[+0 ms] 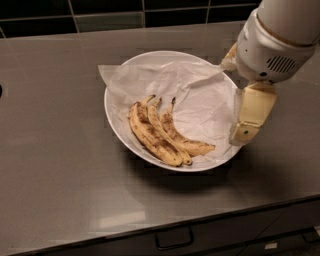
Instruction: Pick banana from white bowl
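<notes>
The white bowl (111,118) sits in the middle of the grey counter, lined with crumpled white paper (200,92). Three speckled bananas lie in its front left part. The banana (181,139), shortest and most curved, lies rightmost with its dark stem pointing back. Two longer bananas (150,135) lie against its left side. My gripper (243,134) hangs from the white arm housing (272,45) over the bowl's right rim, to the right of the banana and apart from it. It holds nothing that I can see.
The grey counter (55,150) extends around the bowl. A dark tiled wall (100,15) runs along the back. The counter's front edge lies below the bowl, with a drawer handle (173,239) beneath. A dark object (1,91) shows at the left edge.
</notes>
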{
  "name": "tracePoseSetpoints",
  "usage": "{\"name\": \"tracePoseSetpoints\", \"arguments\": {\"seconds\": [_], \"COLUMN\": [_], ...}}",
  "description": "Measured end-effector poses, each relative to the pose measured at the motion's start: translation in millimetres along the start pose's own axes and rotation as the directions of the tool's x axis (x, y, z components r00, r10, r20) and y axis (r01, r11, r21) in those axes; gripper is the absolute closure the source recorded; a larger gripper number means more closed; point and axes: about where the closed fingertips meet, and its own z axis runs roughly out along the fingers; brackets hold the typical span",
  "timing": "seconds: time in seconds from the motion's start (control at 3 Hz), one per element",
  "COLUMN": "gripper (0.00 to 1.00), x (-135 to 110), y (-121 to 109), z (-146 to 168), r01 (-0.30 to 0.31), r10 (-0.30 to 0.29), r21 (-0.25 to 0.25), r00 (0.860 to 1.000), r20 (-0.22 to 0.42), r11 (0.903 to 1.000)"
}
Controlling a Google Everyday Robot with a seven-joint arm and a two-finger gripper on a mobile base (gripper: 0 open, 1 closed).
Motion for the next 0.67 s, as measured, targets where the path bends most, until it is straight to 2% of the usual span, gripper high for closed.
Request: {"name": "tracePoseSetpoints", "arguments": {"seconds": [0.33, 0.67], "gripper": [0.1, 0.28], "x": [-29, -33], "y": [1, -5], "z": [13, 26], "r01": [0.054, 0.034], "r10": [-0.054, -0.033], "r21": [-0.034, -0.043], "r00": [0.998, 0.999], "r20": [0.015, 0.02], "r11": [0.9979, 0.9985]}}
